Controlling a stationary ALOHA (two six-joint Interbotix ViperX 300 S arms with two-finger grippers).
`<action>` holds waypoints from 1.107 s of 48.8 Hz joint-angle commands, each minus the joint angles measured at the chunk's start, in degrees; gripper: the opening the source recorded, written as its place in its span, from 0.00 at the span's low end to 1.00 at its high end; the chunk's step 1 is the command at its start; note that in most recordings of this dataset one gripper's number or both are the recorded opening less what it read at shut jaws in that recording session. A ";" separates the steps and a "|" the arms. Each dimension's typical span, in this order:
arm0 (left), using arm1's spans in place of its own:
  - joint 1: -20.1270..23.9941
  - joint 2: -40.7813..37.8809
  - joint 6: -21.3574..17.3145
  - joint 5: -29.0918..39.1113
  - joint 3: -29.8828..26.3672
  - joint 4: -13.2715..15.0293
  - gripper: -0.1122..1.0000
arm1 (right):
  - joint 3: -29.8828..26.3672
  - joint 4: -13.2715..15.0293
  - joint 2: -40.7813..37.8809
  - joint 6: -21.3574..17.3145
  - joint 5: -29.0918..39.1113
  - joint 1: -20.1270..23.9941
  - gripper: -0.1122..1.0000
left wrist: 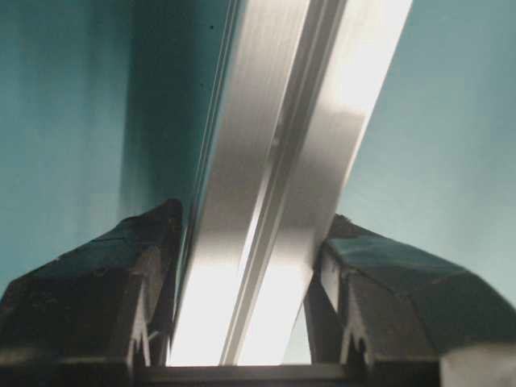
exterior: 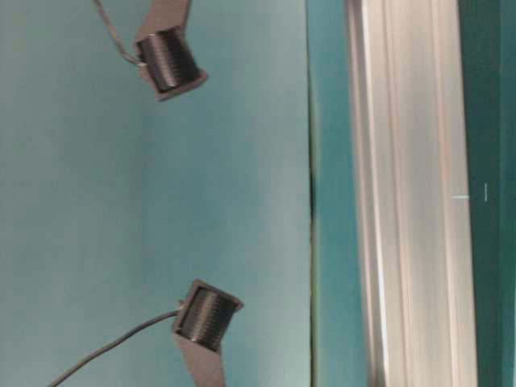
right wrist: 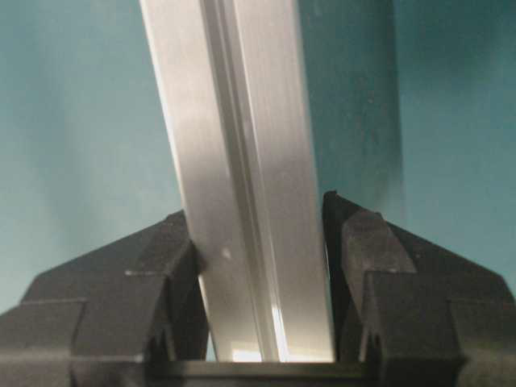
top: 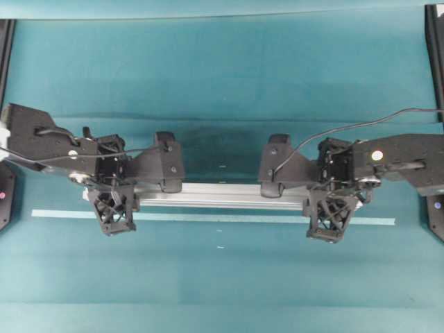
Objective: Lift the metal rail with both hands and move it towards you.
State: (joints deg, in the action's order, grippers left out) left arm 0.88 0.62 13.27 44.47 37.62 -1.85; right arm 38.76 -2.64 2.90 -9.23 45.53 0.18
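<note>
A teal cloth (top: 222, 76) covers the whole work surface, with a fold line running across it behind the arms. Nearest the lower edge of the overhead view lies a thin pale-blue tape strip (top: 208, 217), flat on the cloth. Just behind it, parallel to the strip, sits the metal rail (top: 222, 195), a grooved silver bar spanning the middle of the scene. The left gripper (top: 114, 208) is clamped across the rail near its left end; the left wrist view shows both black fingers (left wrist: 105, 274) pressed against the rail's sides. The right gripper (top: 331, 214) grips the rail near its right end in the same way, one jaw on each side. The rail casts a dark shadow on the cloth in both wrist views. Black cables (top: 333, 132) trail from the arms behind.
</note>
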 commanded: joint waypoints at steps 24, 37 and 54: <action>0.88 -1.14 3.25 -3.34 0.18 0.18 0.42 | 3.43 -0.26 -2.55 -0.62 -7.65 0.53 0.47; -0.18 -1.23 3.34 -3.34 0.00 0.26 0.42 | 3.25 -0.35 -3.08 -0.70 -8.53 0.53 0.47; -1.14 -1.32 3.60 -3.34 0.00 0.26 0.42 | 3.43 -0.53 -3.08 -0.70 -9.23 0.62 0.47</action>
State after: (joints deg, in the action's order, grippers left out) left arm -0.44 -1.14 14.41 41.40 38.32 -1.85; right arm 42.45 -2.72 -0.26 -9.23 36.91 0.88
